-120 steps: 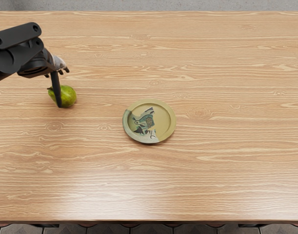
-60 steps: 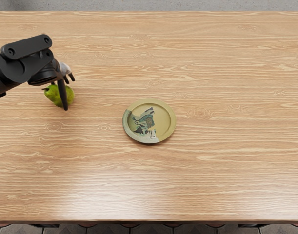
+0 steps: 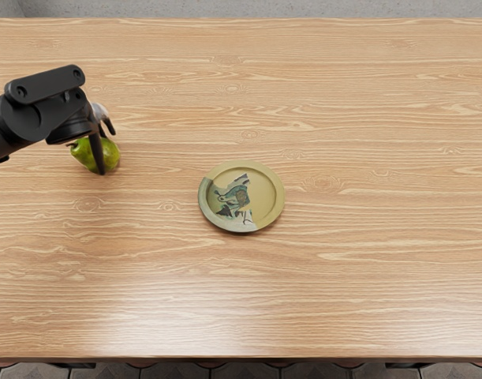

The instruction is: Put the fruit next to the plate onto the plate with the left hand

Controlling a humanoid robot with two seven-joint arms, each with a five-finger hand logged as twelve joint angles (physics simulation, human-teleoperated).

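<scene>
Since a second ago the left arm (image 3: 31, 110) has swung further in from the left edge and dropped lower, so that the left hand (image 3: 96, 130) now sits right over the green pear (image 3: 110, 153), which has itself slid a little to the left on the table (image 3: 343, 260); over the last half second both have barely shifted. That pear lies in the upper left of the frame, well apart from the plate (image 3: 266, 207) and to its upper left, on bare wood. It is yellow-green and glossy, with a rounded body showing at the right and a narrower, darker green end poking out at the left, so it seems to lie on its side. A thin dark part of the hand runs down across the front of the fruit and splits its visible surface in two, and the black bulk of the wrist covers its top. Whether the hand is clamped on the pear or merely resting against it cannot be told from this view. The round plate sits at the frame's middle, olive-yellow at the rim with a grey, white and dark green pattern over its left half, and nothing lies on it.
</scene>
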